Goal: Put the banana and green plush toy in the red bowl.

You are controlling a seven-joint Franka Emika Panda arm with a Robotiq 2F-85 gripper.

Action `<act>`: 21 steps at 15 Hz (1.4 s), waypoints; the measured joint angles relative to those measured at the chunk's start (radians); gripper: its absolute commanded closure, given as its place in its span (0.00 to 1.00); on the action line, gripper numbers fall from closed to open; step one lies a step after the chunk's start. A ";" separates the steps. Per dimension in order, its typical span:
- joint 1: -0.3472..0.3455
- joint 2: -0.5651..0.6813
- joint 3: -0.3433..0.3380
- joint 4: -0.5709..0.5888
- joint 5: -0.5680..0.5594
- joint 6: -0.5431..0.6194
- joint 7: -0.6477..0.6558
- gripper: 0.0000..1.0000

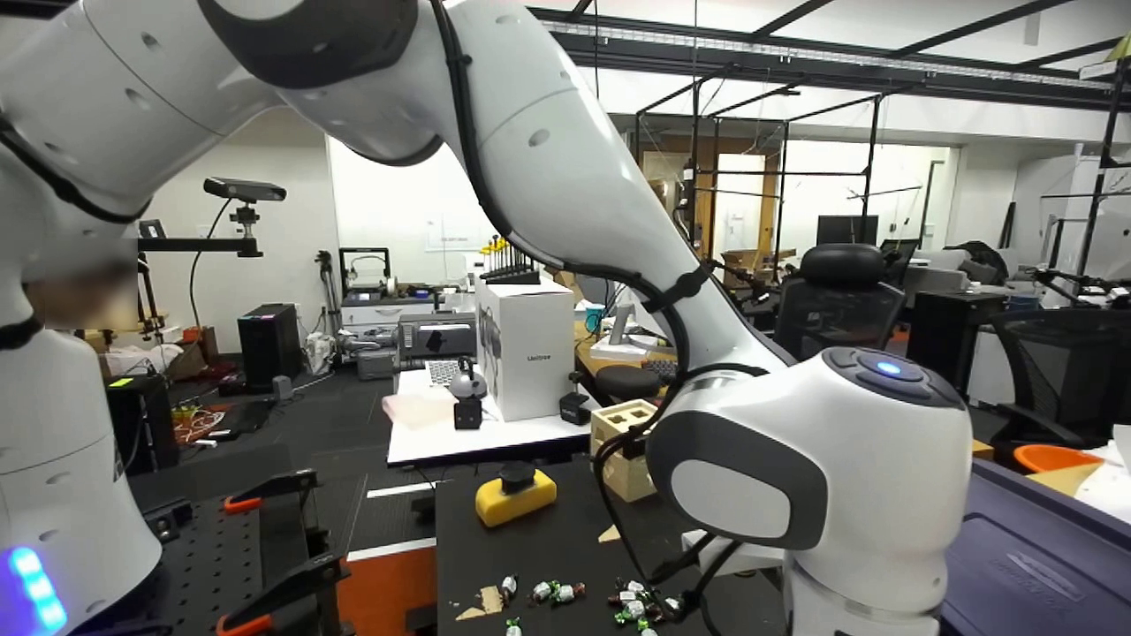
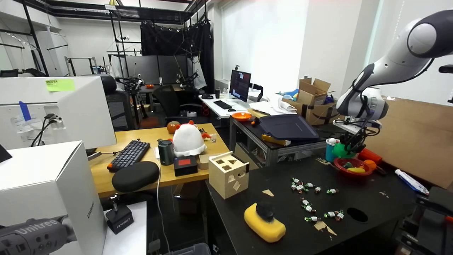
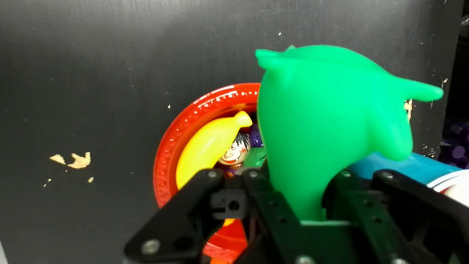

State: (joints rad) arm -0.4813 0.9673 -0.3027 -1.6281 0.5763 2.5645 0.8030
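Observation:
My gripper (image 3: 298,178) is shut on the green plush toy (image 3: 329,106), which looks smooth and bright green with small pointed limbs. The red bowl (image 3: 163,165) lies below and to the left in the wrist view, and the toy covers its right part. The banana (image 3: 207,146) lies in the bowl with a painted-face figure and other small items. In an exterior view, the gripper (image 2: 354,144) holds the green toy (image 2: 341,151) low above the back edge of the red bowl (image 2: 348,176), with the banana (image 2: 356,170) inside. The bowl and gripper tips are out of view in the remaining exterior view.
A blue cup (image 2: 330,151) stands close beside the toy and bowl. An orange ball (image 2: 370,164) and a red cylinder (image 2: 370,155) are beside the bowl. Wrapped candies (image 2: 307,204), a yellow block (image 2: 263,225) and a wooden shape box (image 2: 228,177) are on the black table.

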 measured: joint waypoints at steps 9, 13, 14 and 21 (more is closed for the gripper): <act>-0.011 0.067 -0.049 0.087 -0.046 0.000 0.136 0.96; -0.026 0.093 -0.063 0.100 -0.067 0.000 0.174 0.96; -0.030 0.101 -0.064 0.103 -0.070 0.000 0.181 0.96; -0.035 0.164 -0.059 0.123 -0.081 0.010 0.188 0.53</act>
State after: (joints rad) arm -0.5166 1.1310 -0.3612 -1.5052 0.4949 2.5747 0.9911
